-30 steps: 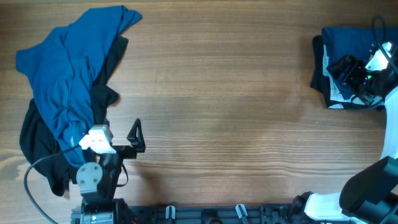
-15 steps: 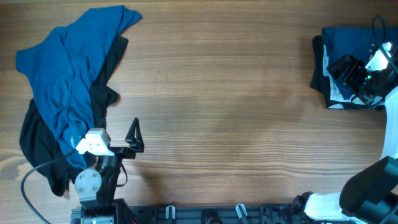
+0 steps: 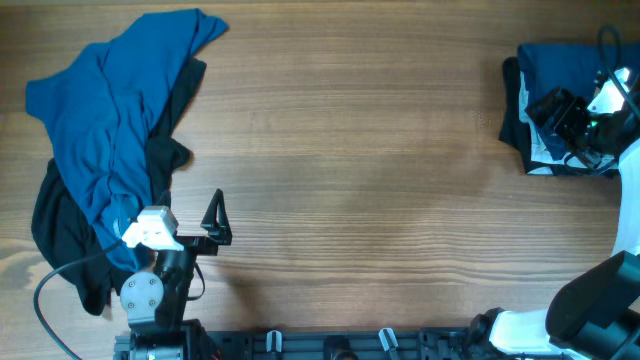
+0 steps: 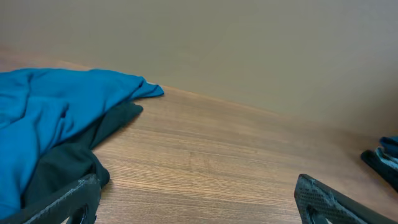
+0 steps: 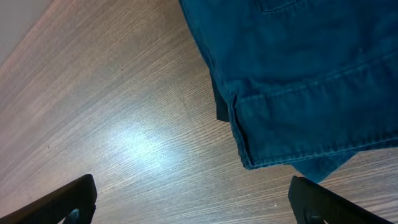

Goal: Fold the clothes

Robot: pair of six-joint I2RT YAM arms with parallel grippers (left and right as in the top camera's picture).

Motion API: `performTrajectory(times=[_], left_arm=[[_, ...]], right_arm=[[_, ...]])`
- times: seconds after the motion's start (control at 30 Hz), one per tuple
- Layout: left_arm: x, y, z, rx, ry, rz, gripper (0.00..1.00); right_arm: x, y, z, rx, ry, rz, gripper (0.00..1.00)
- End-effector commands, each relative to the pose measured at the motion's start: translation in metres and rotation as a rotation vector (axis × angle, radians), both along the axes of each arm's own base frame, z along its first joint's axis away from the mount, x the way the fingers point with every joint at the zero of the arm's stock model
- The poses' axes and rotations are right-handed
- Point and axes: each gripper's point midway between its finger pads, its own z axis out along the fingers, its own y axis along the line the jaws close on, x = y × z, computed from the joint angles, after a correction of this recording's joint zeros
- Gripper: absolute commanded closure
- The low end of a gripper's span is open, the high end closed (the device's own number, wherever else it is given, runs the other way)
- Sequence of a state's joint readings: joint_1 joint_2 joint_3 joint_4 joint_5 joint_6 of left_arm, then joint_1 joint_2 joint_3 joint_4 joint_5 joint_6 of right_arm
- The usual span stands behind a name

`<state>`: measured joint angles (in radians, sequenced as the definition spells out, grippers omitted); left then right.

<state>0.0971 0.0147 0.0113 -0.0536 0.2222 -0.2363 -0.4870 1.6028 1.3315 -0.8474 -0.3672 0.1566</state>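
A bright blue shirt point(image 3: 110, 120) lies crumpled at the table's left, over a black garment point(image 3: 60, 240). My left gripper point(image 3: 215, 218) hovers open just right of that pile, near the front edge. In the left wrist view the blue shirt point(image 4: 56, 118) and the black garment point(image 4: 68, 168) lie to the left, and only bare wood shows between the left gripper's point(image 4: 199, 208) fingers. At the far right is a folded stack of dark navy clothes point(image 3: 540, 70), with my right gripper point(image 3: 550, 110) above it. The right gripper point(image 5: 193, 205) is open, with the denim shorts' point(image 5: 298, 74) hem ahead of it.
A wooden table point(image 3: 360, 180) spans the view. The arms' black bases and rail point(image 3: 330, 345) run along the front edge. A cable point(image 3: 50, 290) loops beside the left arm. A plain wall point(image 4: 249, 43) rises behind the table's far edge.
The left arm has stayed essentially in place. The right arm and the clothes have not moved.
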Motion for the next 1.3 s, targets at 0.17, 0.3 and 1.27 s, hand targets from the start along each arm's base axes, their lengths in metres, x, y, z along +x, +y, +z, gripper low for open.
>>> performTrajectory(times=[0.17, 0.3, 1.27], left_arm=[[0.000, 0.000, -0.002, 0.021, -0.002, 0.003, 0.00], [0.000, 0.000, -0.002, 0.021, -0.002, 0.003, 0.00], [0.000, 0.000, -0.002, 0.020, -0.002, 0.003, 0.00]], right_arm=[[0.004, 0.004, 0.000, 0.015, -0.009, 0.012, 0.00], [0.004, 0.028, 0.036, -0.031, -0.096, 0.068, 0.00], [-0.125, 0.239, 0.113, -0.693, -1.333, 0.924, 0.00]])
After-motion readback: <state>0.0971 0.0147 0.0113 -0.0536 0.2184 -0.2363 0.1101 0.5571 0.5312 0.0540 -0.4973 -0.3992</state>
